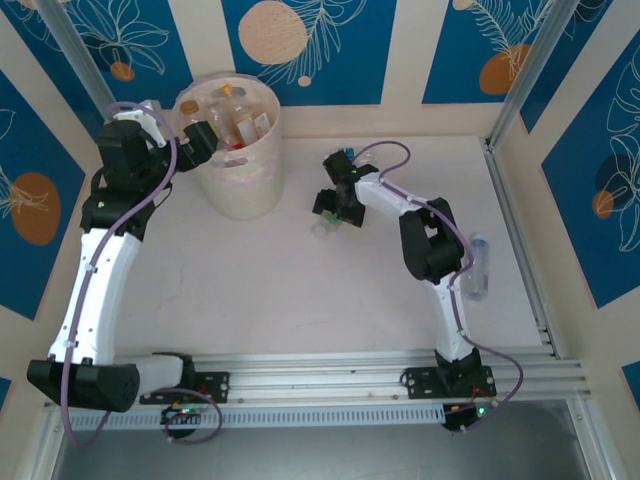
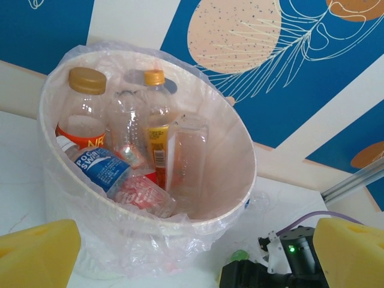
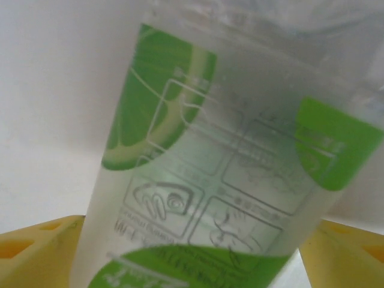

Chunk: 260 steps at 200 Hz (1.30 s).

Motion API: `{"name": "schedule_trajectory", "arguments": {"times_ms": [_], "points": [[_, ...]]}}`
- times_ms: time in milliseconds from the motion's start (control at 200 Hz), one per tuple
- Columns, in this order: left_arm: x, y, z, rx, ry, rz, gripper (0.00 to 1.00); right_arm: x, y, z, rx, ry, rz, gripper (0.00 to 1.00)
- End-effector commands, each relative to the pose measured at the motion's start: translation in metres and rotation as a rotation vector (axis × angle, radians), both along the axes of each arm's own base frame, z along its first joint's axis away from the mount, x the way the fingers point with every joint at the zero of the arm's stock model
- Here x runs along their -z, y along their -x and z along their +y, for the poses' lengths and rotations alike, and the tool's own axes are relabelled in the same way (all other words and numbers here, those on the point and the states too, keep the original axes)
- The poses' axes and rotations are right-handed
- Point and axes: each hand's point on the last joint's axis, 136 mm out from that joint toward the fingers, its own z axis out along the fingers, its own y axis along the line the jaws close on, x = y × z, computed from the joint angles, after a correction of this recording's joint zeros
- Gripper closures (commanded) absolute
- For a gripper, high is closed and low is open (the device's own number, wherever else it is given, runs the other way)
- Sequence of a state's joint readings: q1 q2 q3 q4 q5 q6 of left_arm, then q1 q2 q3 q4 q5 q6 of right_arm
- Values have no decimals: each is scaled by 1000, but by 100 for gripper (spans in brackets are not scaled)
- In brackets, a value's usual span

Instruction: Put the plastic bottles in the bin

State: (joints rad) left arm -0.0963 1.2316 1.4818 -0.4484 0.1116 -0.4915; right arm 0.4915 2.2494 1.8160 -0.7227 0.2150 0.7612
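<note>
Top external: one bin point(image 1: 240, 195) stands far left on the table point(image 1: 300, 300). Three bottles lie outside it: a clear bottle point(image 1: 478, 265) beside my right elbow, another under my right pincer point(image 1: 335, 208) mid-table and a third just behind that pincer. My left arm is folded up, with my left pincer point(image 1: 197, 140) at the bin's rim.

Left wrist: at least five bottles are heaped in the bin, including a gold-capped bottle point(image 2: 87, 108) and an orange-capped bottle point(image 2: 154, 102). My yellow fingers point(image 2: 39, 255) are spread wide, holding nothing.

Right wrist: one green-labelled bottle point(image 3: 210, 180) sits between my fingers. I cannot tell if they pinch it.
</note>
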Motion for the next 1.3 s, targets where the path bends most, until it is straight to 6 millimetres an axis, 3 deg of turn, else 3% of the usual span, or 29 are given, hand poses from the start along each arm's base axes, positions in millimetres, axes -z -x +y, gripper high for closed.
{"name": "schedule_trajectory", "arguments": {"times_ms": [0,135,295,330,510,715,885,1110,1295], "points": [[-9,2,-7,29,15,-33,0,7,2,-6,-35,56,17,15],[-6,1,-8,31,13,-26,0,17,0,-14,-68,75,26,25],[-4,-1,-8,29,9,-20,0,26,0,-16,-125,94,15,26],[-2,-2,-8,29,8,-15,0,26,0,-17,-135,99,12,30],[2,-2,-10,38,-2,0,0,12,2,-17,-192,120,-56,44],[1,2,-19,64,2,0,0,-48,9,-9,-264,111,-252,44],[1,4,-44,138,25,0,0,-114,24,2,-323,55,-459,44],[5,3,-123,390,84,20,0,-189,45,23,-392,-32,-704,44],[8,4,-178,550,86,48,0,-230,61,43,-452,-75,-842,44]]}}
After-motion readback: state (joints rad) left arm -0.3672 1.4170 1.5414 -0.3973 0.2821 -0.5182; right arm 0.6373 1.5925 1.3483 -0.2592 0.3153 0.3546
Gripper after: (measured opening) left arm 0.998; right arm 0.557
